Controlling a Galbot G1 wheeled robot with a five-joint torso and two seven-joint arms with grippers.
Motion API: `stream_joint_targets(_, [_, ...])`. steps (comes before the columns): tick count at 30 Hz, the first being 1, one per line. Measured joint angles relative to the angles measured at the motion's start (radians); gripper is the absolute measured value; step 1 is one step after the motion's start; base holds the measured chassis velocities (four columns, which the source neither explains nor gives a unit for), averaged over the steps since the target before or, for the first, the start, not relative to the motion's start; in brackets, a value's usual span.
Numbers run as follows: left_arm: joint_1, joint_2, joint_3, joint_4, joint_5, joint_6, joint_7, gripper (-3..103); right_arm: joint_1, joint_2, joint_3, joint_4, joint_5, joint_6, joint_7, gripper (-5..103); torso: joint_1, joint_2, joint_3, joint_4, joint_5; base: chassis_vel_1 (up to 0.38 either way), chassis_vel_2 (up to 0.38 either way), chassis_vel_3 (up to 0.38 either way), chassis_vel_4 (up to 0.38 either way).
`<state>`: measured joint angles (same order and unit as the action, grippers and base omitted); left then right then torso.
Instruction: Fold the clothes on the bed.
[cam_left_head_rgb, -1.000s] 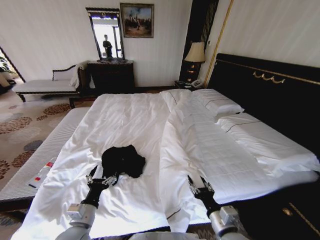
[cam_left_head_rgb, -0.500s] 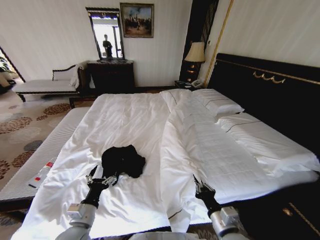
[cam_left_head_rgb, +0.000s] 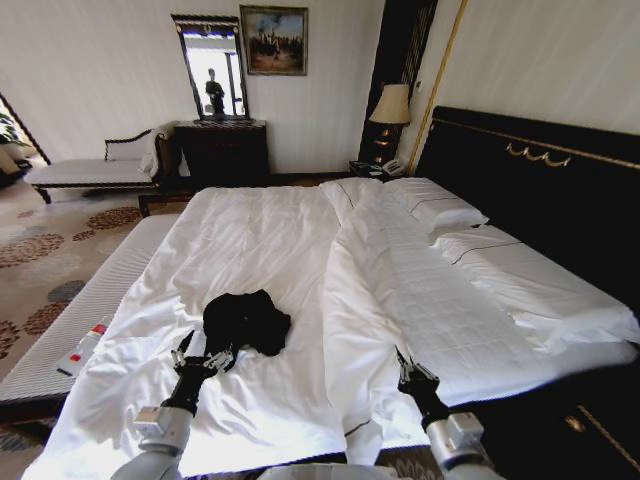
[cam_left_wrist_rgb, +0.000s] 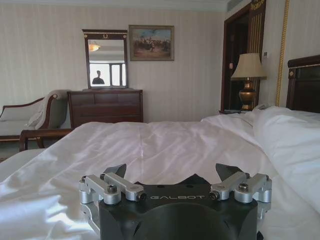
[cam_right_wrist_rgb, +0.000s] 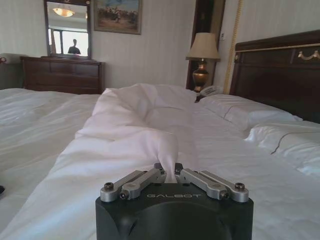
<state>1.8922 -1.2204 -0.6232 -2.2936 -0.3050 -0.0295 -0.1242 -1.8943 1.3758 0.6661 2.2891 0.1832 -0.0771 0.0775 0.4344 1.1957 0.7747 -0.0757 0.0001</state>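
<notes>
White sheets and a rumpled white duvet (cam_left_head_rgb: 400, 290) cover the large dark-framed bed (cam_left_head_rgb: 250, 240). On its near left part lies the crumpled black cotton T-shirt (cam_left_head_rgb: 245, 321). Just before the shirt sits the left tool (cam_left_head_rgb: 203, 358), fingers spread apart and empty. At the bed's near edge, the right tool (cam_right_wrist_rgb: 170, 175) is pinched closed on a fold of duvet.

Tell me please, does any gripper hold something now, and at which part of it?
The right gripper is shut on a pinched fold of the white duvet, near its edge. The left gripper is open beside the black T-shirt, holding nothing.
</notes>
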Motion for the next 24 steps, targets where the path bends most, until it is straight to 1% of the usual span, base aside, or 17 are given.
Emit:
stream_joint_targets(3, [0.002, -0.002, -0.002, 0.0, -0.001, 0.0, 0.0, 100, 0.059, 0.032, 0.107, -0.043, 0.013, 0.002, 0.016, 1, 0.0, 0.0, 0.0, 0.0, 0.0, 0.0, 0.0, 0.0, 0.0])
stream_joint_targets(4, [0.002, -0.002, -0.002, 0.0, -0.001, 0.0, 0.0, 100, 0.059, 0.032, 0.107, -0.043, 0.013, 0.002, 0.016, 1, 0.0, 0.0, 0.0, 0.0, 0.0, 0.0, 0.0, 0.0, 0.0])
stream_joint_targets(7, [0.0, -0.001, -0.003, 0.001, -0.001, 0.0, -0.001, 100, 0.08, 0.046, 0.174, -0.075, 0.023, 0.009, 0.024, 1, 0.0, 0.0, 0.0, -0.0002, -0.0001, 0.0, 0.0, 0.0, 0.0])
stream_joint_targets(11, [-0.002, 0.001, -0.004, 0.001, -0.004, 0.002, -0.004, 100, 0.084, 0.048, 0.202, -0.091, 0.034, 0.012, 0.028, 1, 0.0, 0.0, 0.0, -0.0003, 0.0, 0.0, 0.0, 0.0, 0.0])
stream_joint_targets(13, [-0.003, 0.002, -0.005, 0.001, -0.004, 0.003, -0.004, 100, 0.103, 0.049, 0.256, -0.124, 0.056, 0.016, 0.038, 1, 0.0, 0.0, 0.0, -0.0001, -0.0001, 0.0, 0.0, 0.0, 0.0])
stream_joint_targets(14, [-0.003, 0.002, -0.005, 0.001, -0.004, 0.003, -0.004, 100, 0.103, 0.049, 0.256, -0.124, 0.056, 0.016, 0.038, 1, 0.0, 0.0, 0.0, -0.0001, -0.0001, 0.0, 0.0, 0.0, 0.0])
stream_joint_targets(18, [-0.001, 0.0, -0.006, 0.001, -0.004, 0.002, -0.005, 100, 0.121, 0.044, 0.327, -0.172, 0.069, 0.029, 0.043, 1, 0.0, 0.0, 0.0, -0.0001, 0.0, 0.0, 0.0, 0.0, 0.0])
stream_joint_targets(19, [-0.001, 0.0, -0.006, 0.001, -0.004, 0.002, -0.005, 100, 0.121, 0.044, 0.327, -0.172, 0.069, 0.029, 0.043, 1, 0.0, 0.0, 0.0, -0.0001, 0.0, 0.0, 0.0, 0.0, 0.0])
stream_joint_targets(22, [0.0, -0.001, -0.007, 0.002, -0.004, 0.001, -0.004, 100, 0.136, 0.042, 0.376, -0.214, 0.069, 0.04, 0.047, 1, 0.0, 0.0, 0.0, -0.0001, 0.0001, 0.0, 0.0, 0.0, 0.0])
stream_joint_targets(23, [0.0, 0.0, -0.007, 0.003, -0.004, 0.001, -0.004, 100, 0.15, 0.038, 0.415, -0.246, 0.073, 0.048, 0.05, 1, 0.0, 0.0, 0.0, 0.0, 0.0001, 0.0, 0.0, 0.0, 0.0])
stream_joint_targets(24, [-0.001, 0.0, -0.007, 0.003, -0.004, 0.001, -0.004, 100, 0.154, 0.037, 0.433, -0.259, 0.076, 0.052, 0.051, 1, 0.0, 0.0, 0.0, 0.0, 0.0, 0.0, 0.0, 0.0, 0.0])
